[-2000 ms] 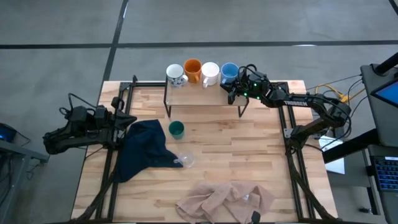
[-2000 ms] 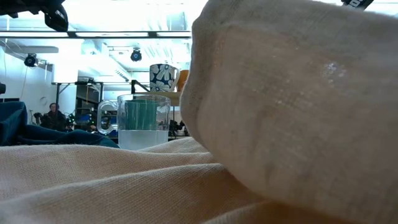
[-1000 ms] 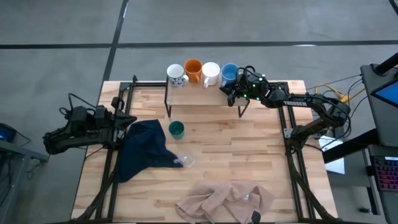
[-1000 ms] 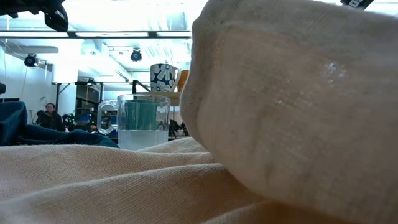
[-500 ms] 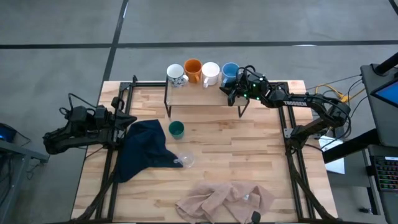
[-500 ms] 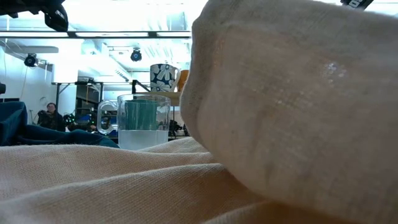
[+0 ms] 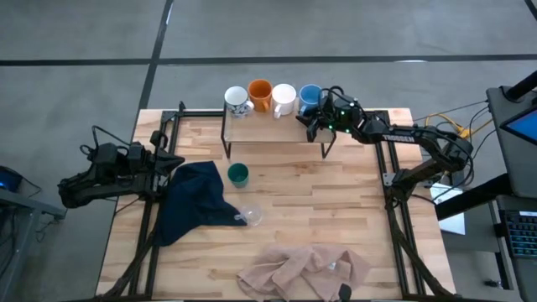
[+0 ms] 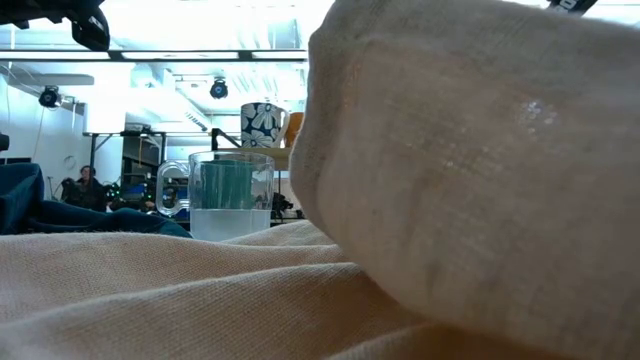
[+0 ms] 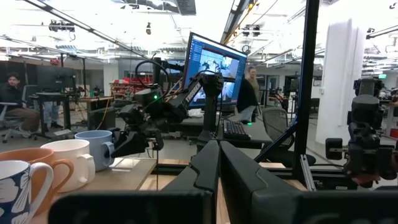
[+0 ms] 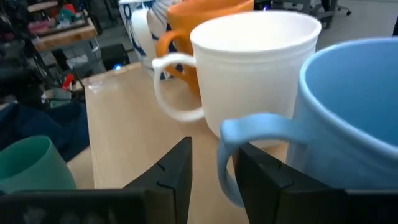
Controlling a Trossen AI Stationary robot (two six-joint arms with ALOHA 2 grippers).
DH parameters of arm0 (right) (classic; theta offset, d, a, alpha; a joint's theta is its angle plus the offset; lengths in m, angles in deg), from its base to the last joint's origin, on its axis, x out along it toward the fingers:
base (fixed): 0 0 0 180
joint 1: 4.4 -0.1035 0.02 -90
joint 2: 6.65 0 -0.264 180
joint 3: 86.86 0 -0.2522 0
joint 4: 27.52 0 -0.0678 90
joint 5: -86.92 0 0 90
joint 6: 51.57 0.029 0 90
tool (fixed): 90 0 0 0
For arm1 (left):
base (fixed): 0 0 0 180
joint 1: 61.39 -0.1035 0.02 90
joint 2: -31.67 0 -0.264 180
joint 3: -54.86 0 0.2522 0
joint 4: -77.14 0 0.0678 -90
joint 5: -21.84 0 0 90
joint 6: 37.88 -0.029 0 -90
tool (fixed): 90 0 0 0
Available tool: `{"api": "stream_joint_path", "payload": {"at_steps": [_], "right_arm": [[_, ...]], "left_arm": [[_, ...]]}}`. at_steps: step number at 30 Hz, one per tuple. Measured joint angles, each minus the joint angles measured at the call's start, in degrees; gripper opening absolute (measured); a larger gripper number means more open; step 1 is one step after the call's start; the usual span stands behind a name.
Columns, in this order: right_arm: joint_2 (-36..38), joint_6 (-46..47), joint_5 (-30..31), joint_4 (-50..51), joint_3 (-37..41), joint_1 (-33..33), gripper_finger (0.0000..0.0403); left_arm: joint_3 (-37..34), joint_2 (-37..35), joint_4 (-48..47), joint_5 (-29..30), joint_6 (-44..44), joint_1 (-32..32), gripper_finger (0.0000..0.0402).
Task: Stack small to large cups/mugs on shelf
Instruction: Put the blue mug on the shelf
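Four mugs stand upright in a row along the shelf [image 7: 277, 127]: patterned mug [image 7: 237, 101], orange mug [image 7: 260, 95], white mug [image 7: 284, 98] and light blue mug [image 7: 309, 97], handles toward the tabletop's [image 7: 336, 210] near side. The right gripper [image 7: 318, 120] sits beside the blue mug, fingers [image 10: 177, 171] parted, empty. The green mug [image 7: 238, 174] and glass cup [image 7: 249, 215] remain below. The left gripper [image 7: 164, 163] rests by the dark blue cloth [image 7: 191, 201], fingers pressed together.
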Motion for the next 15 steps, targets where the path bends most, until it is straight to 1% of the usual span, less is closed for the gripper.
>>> {"api": "stream_joint_path", "payload": {"at_steps": [4,15], "right_arm": [[0.1,-1.5,0.0,3.3,-0.7,0.0,0.0107],[2.0,-3.8,0.4,5.4,-0.7,0.0,0.0107]], "left_arm": [[0.0,0.0,0.0,0.0,0.0,0.0,0.0],[0.0,0.0,0.0,0.0,0.0,0.0,0.0]]}}
